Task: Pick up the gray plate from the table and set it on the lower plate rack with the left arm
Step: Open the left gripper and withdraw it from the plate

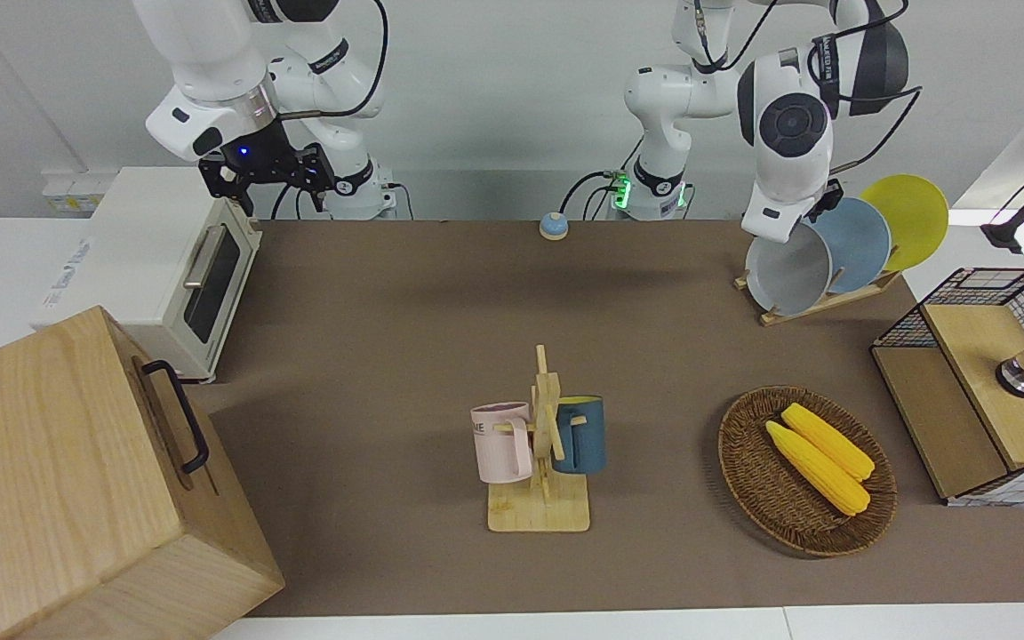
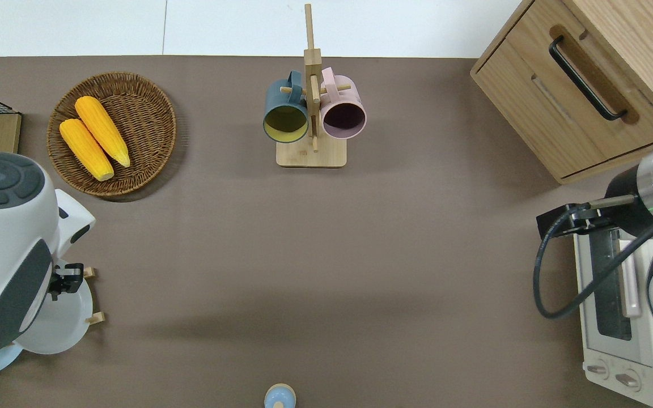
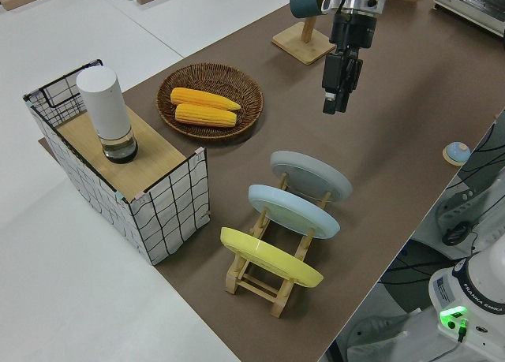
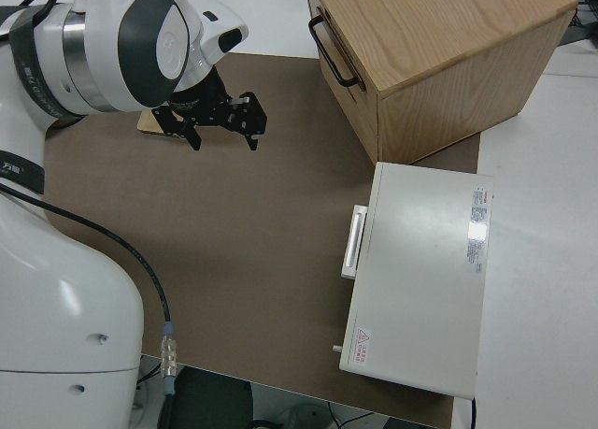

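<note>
The gray plate (image 1: 788, 271) stands on edge in the lower plate rack (image 1: 819, 302), in the slot nearest the table's middle; it also shows in the overhead view (image 2: 54, 323) and the left side view (image 3: 312, 175). The rack (image 3: 260, 279) stands at the left arm's end of the brown table (image 1: 405, 356). My left gripper (image 3: 335, 102) hangs open and empty in the air over the gray plate's rim (image 2: 67, 277), clear of it. My right gripper (image 4: 222, 135) is open, and that arm is parked.
A sky-blue plate (image 1: 859, 244) and a yellow plate (image 1: 912, 213) stand in the same rack. A corn basket (image 1: 805, 471), a wire crate (image 1: 974, 373), a mug tree (image 1: 540, 444), a toaster oven (image 1: 165, 267), a wooden cabinet (image 1: 76, 480) and a small bell (image 1: 553, 226) are on the table.
</note>
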You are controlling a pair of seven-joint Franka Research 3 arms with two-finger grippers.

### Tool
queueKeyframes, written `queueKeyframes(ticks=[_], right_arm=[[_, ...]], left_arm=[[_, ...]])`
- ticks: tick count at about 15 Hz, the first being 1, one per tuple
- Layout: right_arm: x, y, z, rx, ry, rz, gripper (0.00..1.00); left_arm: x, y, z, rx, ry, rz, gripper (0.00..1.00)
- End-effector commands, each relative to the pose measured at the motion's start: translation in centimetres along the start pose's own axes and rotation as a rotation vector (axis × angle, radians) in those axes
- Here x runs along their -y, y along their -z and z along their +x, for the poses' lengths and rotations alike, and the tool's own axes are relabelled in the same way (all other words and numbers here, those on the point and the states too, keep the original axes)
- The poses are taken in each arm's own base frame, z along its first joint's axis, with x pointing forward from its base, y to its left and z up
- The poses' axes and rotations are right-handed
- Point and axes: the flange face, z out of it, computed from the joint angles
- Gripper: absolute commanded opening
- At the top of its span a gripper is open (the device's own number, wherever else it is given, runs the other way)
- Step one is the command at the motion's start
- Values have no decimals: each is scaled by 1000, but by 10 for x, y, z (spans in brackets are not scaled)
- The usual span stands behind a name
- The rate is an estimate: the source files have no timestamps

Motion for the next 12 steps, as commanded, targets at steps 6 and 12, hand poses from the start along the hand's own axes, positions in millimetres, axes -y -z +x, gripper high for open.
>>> queueKeyframes(ticks=[6, 12], right_arm=[[-2, 3, -2, 1, -15, -6, 983], [-2, 3, -2, 3, -15, -7, 983]], left_arm=[[4, 91, -15, -78, -24, -449, 991], [10, 122, -22, -156, -86, -518, 993]])
